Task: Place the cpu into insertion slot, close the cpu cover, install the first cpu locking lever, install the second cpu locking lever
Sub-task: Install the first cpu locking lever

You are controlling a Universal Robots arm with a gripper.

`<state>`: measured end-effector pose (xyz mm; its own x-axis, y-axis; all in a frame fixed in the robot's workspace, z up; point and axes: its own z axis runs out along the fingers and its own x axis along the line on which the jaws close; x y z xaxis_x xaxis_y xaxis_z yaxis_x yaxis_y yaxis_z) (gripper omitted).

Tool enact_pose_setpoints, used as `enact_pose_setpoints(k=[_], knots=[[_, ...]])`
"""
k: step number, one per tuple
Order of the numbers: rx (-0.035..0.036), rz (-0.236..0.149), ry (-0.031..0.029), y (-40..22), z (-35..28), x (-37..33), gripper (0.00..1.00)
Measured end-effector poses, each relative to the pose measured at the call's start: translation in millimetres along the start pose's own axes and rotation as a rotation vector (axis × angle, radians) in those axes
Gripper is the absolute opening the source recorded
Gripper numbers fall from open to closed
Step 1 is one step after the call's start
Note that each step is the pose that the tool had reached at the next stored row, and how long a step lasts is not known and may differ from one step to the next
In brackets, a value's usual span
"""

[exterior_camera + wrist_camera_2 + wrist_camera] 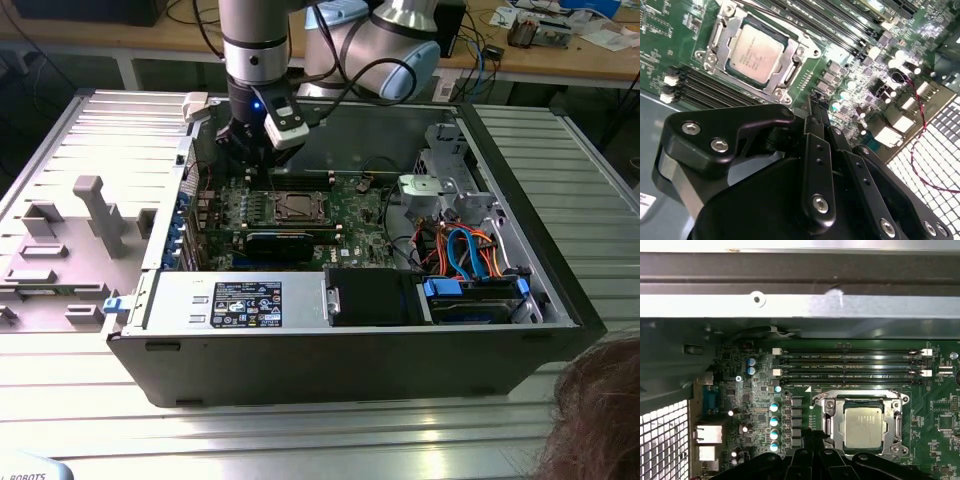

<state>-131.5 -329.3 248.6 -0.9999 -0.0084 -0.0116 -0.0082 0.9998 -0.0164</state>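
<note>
The jaws sit right in front of both wrist cameras. They look clenched on nothing, their black tips pressed together just above the green board, near the socket but not touching it. We judge that they hang empty because the chip no longer needs carrying.

The desk of ribbed metal carries the open computer case. It lies on its side, so the board faces up and the arm can reach straight down into it. In the exterior view the arm stands over the back of the case, a little to the exterior view's left of the socket.

On the board, the long memory slots run beside the insertion slot, whose silver surround frames the work. The cpu cover appears to lie flat over the slot, its window leaving the chip's top bare. We take it to be down so that it presses the chip's edges.

The cpu rests square inside the slot, level, with its grey top facing up. We cannot tell whether the locking levers are latched.
</note>
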Motion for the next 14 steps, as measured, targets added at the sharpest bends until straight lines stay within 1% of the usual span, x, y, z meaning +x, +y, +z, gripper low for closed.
enact_pose_setpoints(k=[5,6,14], knots=[[0.0,0.0,-0.0002,0.1,-0.1,8.0,0.11],[0.0001,0.0,-0.0001,0.1,-0.1,10.8,0.11],[0.0001,0.0,-0.0003,0.2,-0.3,22.5,0.11]])
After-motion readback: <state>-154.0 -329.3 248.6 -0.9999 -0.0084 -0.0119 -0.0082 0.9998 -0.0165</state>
